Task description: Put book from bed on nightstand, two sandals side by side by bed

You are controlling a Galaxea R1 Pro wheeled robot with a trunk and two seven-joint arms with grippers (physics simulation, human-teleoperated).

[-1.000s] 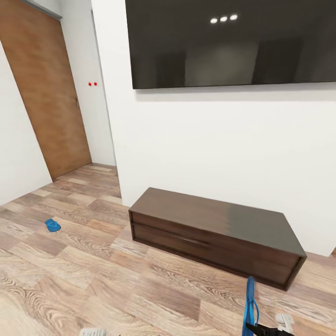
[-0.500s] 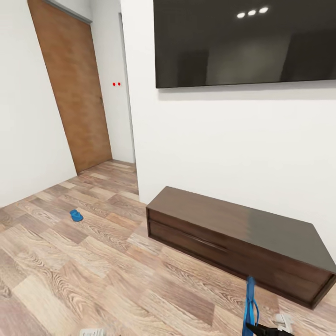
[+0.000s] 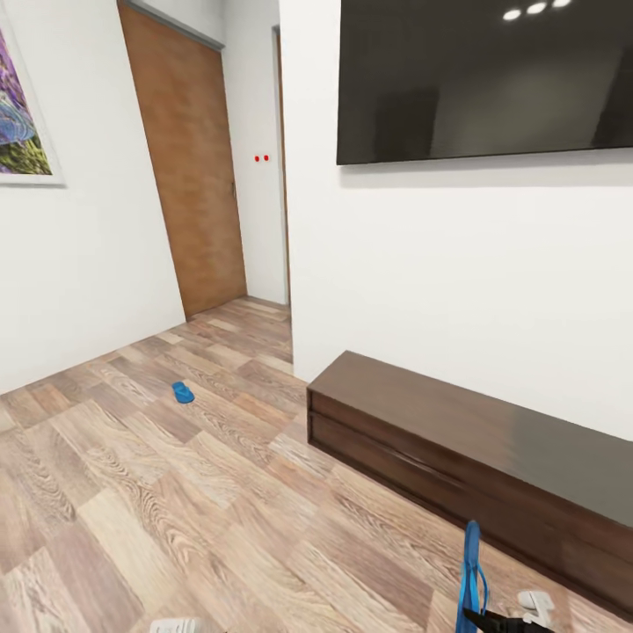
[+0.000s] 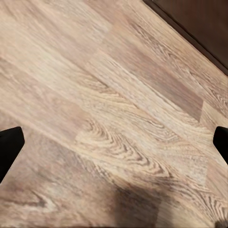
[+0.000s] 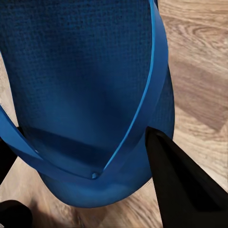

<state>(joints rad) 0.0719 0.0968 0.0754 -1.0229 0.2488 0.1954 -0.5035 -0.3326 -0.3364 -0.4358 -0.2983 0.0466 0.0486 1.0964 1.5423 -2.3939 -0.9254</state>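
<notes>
Camera is panned left versus earlier; scene shifts right, a wall picture (image 3: 22, 105) is revealed. One sandal (image 5: 90, 95) is pinched by the right pincer (image 3: 492, 620); second sandal (image 3: 182, 392) lies on the floor (image 3: 176, 510) near the door (image 3: 189, 167). Left pincer (image 4: 114, 142) is spread.

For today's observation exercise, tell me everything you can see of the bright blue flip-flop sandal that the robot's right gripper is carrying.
The bright blue flip-flop sandal has a flat, finely textured sole and thin, smooth blue straps that meet in a V at a toe post. It looks like foam or rubber. In the head view it stands on edge, upright above the wooden plank floor, with its lower end in the right gripper. In the right wrist view a black finger lies against its edge. No damage shows.
</notes>
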